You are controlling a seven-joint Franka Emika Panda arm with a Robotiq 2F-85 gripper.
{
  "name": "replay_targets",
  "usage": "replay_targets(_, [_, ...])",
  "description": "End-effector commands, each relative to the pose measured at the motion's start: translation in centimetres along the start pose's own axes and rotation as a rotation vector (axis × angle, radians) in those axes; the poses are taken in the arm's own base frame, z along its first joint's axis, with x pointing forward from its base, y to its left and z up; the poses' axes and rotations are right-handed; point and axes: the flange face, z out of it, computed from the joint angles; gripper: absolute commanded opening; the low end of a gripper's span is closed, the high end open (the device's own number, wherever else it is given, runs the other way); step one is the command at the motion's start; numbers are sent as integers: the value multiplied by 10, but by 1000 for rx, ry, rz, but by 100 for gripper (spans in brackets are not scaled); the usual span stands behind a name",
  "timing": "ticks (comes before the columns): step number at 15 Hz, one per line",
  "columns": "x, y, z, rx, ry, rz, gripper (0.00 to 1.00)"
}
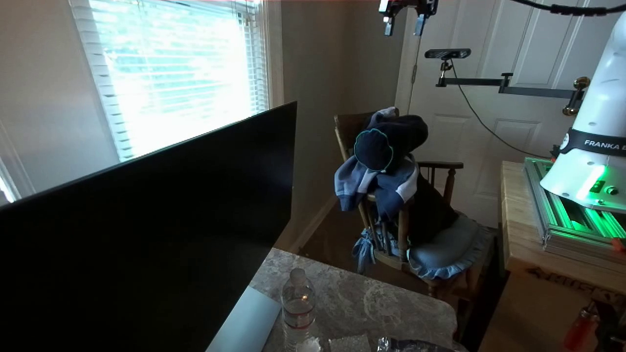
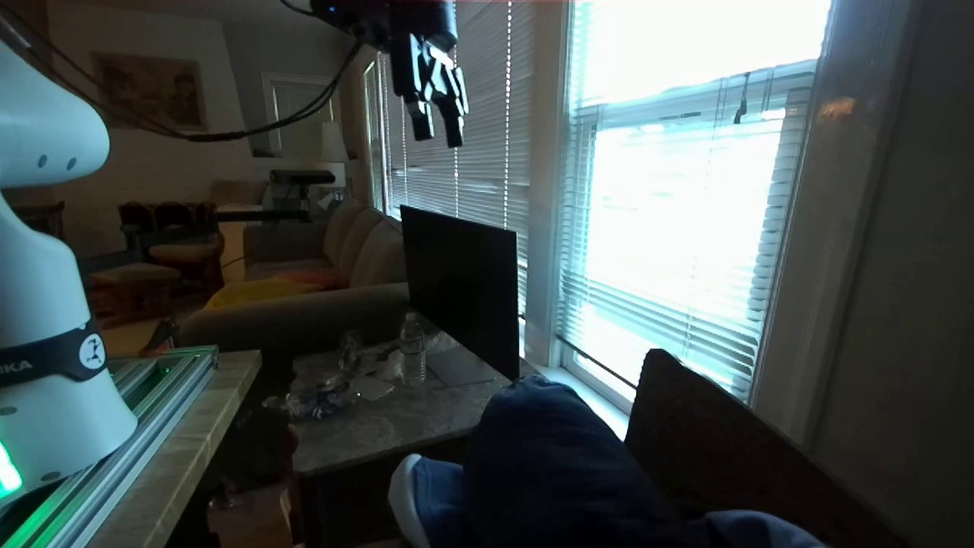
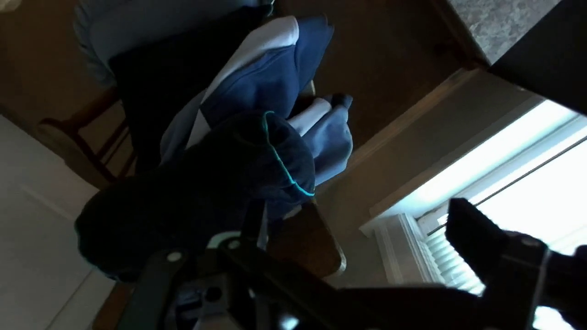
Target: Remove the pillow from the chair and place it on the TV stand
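- Wrist view: gripper [image 3: 357, 217], jaws spread, blurry.
- Pillow [image 3: 197, 188] on chair [image 3: 307, 239] back, atop blue-white garment [image 3: 257, 78]; underside hidden.
- Dark item [image 1: 433, 212] on chair: too dim to ID.
- TV [image 1: 146, 234], near left in an exterior view, cut off; TV stand [image 1: 376, 293] too.
- Gripper top cut off in both exterior views.

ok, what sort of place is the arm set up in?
Probably a home living room: a brownish cushioned sofa, a wide rectangular framed picture, and a wooden chair with a frilled pale-blue seat cushion.
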Motion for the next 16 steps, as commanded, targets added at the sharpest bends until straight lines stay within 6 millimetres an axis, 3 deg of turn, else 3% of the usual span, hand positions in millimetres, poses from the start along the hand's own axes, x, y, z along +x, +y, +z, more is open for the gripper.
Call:
replay_targets(1, [60,-31,30,-65,-40,145,100])
replay_targets(4, [93,-41,65,-151,-22,220,100])
replay_targets(8, [121,-49,111,-254,-21,261,100])
replay_targets(12, [132,-53,158,-364,-71,221,100])
replay_targets(16, [135,-53,191,-475,-119,156,100])
